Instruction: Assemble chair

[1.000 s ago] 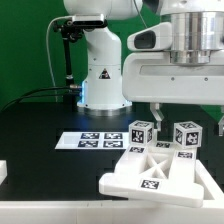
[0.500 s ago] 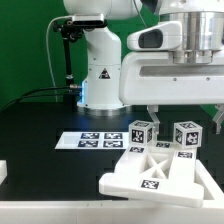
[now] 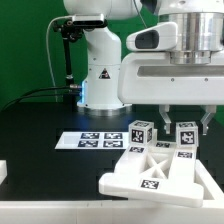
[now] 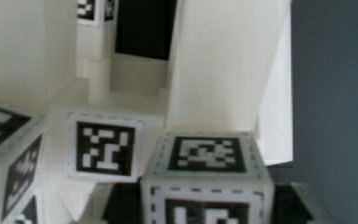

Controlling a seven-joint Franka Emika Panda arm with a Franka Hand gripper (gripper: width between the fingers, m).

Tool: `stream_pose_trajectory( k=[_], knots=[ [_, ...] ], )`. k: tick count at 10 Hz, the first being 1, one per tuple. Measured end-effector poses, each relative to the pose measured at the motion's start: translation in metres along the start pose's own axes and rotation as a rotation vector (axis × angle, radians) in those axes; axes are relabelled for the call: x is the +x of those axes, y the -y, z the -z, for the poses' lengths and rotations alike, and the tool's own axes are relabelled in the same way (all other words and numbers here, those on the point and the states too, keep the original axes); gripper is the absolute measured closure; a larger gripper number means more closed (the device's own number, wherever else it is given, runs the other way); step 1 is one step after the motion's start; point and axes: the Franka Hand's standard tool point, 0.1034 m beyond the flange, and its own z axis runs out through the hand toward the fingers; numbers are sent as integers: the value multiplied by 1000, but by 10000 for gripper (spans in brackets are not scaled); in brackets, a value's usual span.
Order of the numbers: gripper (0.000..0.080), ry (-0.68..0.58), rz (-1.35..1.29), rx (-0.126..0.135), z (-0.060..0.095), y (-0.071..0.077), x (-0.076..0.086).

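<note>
Seen in the exterior view: the white two-finger gripper (image 3: 186, 122) of the big white robot arm (image 3: 176, 55), hanging at the right of the frame, its fingers spread to either side of a white square post with black-and-white tags (image 3: 186, 135). One grey fingertip (image 3: 166, 120) seen at the post's left, the other at its right near the frame edge; touching or not, impossible to tell.

Seen beside it, toward the centre of the frame: a second white tagged square post (image 3: 141, 133), upright, apart from the gripper. Both posts stood just behind a flat white slotted plastic panel (image 3: 152, 176), which lay in the lower right of the frame on the black table (image 3: 40, 125) and carried a square tag near its front edge. Behind the panel, at the centre of the frame, lay the thin white marker board (image 3: 88, 141), flat on the table. A small white piece (image 3: 3, 171), cut by the lower left edge, too little visible to name. At the upper centre stood the white robot base (image 3: 100, 70), before a green wall (image 3: 25, 45).

In the wrist view: a tagged white post top (image 4: 204, 192) at the lower centre, very near the camera. Behind it rose a tall white plastic part (image 4: 220, 75), and more tagged faces (image 4: 105, 148) filled the lower left. The fingers not clearly visible there.
</note>
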Motion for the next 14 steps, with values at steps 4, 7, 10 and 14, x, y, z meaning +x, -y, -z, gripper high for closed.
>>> stream_pose_trajectory(
  k=[4, 7, 10, 14],
  knots=[
    [516, 3, -335, 2, 0, 4, -2],
    [515, 11, -644, 18, 0, 5, -3],
    [515, 15, -900, 40, -1, 8, -2],
    [506, 20, -1045, 39, -1, 11, -3]
  ],
)
